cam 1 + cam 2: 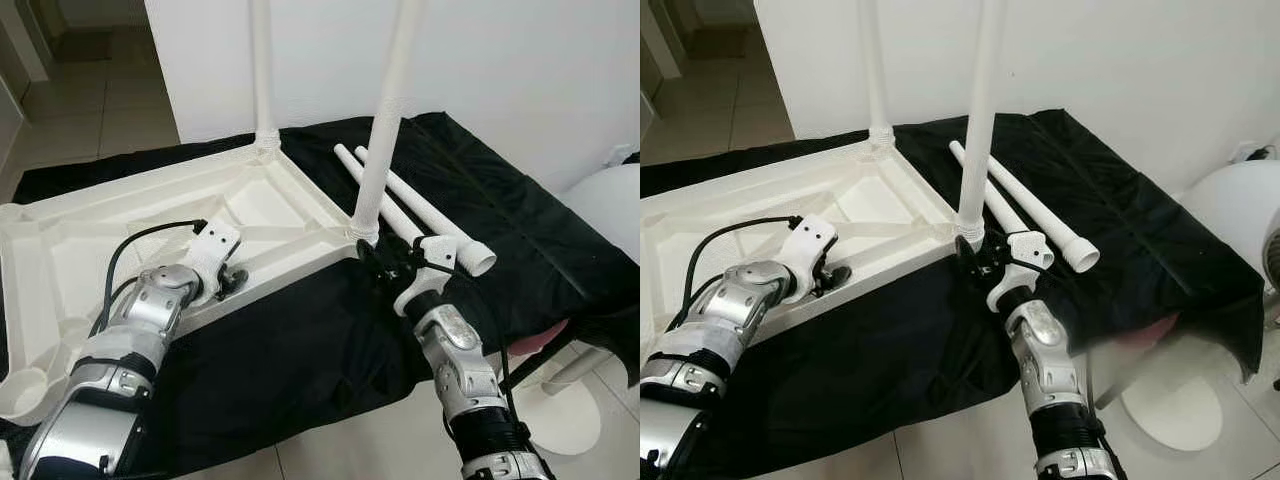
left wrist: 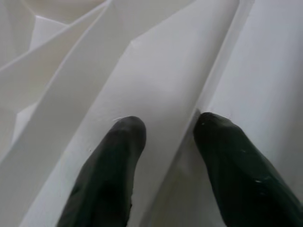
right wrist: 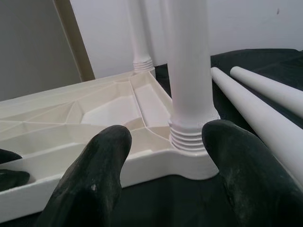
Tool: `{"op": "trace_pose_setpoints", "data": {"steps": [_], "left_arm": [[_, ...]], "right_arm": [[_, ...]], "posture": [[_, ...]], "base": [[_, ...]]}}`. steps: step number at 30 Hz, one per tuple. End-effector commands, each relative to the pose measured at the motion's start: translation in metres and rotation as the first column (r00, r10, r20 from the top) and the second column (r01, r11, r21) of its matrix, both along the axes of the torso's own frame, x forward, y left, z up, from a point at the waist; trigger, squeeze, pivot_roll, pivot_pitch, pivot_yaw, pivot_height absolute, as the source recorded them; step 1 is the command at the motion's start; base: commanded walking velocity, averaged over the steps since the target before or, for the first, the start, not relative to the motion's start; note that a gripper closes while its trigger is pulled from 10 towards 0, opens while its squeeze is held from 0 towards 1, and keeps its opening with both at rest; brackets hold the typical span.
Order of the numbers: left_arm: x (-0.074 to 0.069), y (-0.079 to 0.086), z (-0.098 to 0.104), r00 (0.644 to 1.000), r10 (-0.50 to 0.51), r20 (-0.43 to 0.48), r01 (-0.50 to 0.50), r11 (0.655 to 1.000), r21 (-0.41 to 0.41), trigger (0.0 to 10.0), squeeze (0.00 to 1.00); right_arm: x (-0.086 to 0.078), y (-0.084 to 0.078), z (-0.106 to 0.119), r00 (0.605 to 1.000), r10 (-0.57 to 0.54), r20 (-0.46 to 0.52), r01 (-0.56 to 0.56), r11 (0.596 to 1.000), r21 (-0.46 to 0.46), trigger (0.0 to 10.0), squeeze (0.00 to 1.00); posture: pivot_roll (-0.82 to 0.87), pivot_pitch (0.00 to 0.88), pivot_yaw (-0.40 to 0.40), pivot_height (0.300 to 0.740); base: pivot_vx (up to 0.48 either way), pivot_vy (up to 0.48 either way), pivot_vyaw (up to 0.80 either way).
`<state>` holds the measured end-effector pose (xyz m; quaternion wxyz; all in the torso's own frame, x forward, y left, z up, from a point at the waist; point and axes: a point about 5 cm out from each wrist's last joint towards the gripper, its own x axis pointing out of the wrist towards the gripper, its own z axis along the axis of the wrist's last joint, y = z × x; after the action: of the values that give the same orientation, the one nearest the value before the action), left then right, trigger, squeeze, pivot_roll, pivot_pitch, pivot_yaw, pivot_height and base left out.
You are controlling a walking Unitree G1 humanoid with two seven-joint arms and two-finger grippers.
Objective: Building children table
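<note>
Tabletop, white plastic, inverted on the black cloth over the bench, toward its left edge. Left hand, released, fingers straddling a rib of the near rim. Right hand, released, at the near right corner, fingers flanking the base of a fitted leg. Second fitted leg stands at the far corner. Two loose legs lie just beyond the right hand. Judgement: brace the rim, keep each leg vertical while seating it.
</note>
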<state>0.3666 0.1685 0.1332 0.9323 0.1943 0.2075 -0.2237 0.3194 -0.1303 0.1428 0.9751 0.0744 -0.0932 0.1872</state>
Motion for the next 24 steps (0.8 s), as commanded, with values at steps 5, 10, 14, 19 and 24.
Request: {"op": "trace_pose_setpoints", "data": {"steps": [5, 10, 14, 19, 24], "left_arm": [[0.0, 0.013, -0.009, 0.995, 0.103, -0.01, -0.103, 0.994, 0.034, 0.0, 0.0], [-0.001, 0.006, -0.01, 0.997, 0.074, -0.018, -0.074, 0.997, 0.018, 0.0, 0.0], [-0.005, -0.003, -0.014, 0.998, 0.05, -0.032, -0.05, 0.999, 0.004, 0.0, 0.0], [-0.011, -0.016, -0.018, 0.999, 0.009, -0.044, -0.01, 1.0, -0.015, 0.0, 0.0], [-0.014, -0.026, -0.019, 0.999, -0.028, -0.046, 0.027, 0.999, -0.033, 5.5, 0.0]], "right_arm": [[-0.001, -0.001, -0.004, 1.0, -0.01, -0.009, 0.01, 1.0, -0.01, 10.0, 0.0], [-0.001, 0.0, -0.004, 1.0, -0.01, -0.01, 0.01, 1.0, -0.012, 10.0, 0.0], [-0.001, 0.001, -0.005, 1.0, -0.009, -0.012, 0.009, 1.0, -0.012, 10.0, 0.0], [-0.002, 0.002, -0.007, 1.0, -0.003, -0.017, 0.003, 1.0, -0.019, 10.0, 0.0], [-0.002, 0.002, -0.008, 1.0, -0.001, -0.019, 0.001, 1.0, -0.023, 10.0, 0.0]], "posture": [[-0.05, 0.011, 0.023, 0.74], [-0.05, 0.004, 0.027, 0.74], [-0.05, 0.002, 0.027, 0.74], [-0.04, 0.003, 0.025, 0.74], [-0.04, 0.002, 0.021, 0.74]], "base": [[0.0, 0.0, 0.0], [0.0, 0.0, 0.0], [0.0, 0.0, 0.0], [0.0, 0.0, 0.0], [0.0, 0.0, 0.0]]}}
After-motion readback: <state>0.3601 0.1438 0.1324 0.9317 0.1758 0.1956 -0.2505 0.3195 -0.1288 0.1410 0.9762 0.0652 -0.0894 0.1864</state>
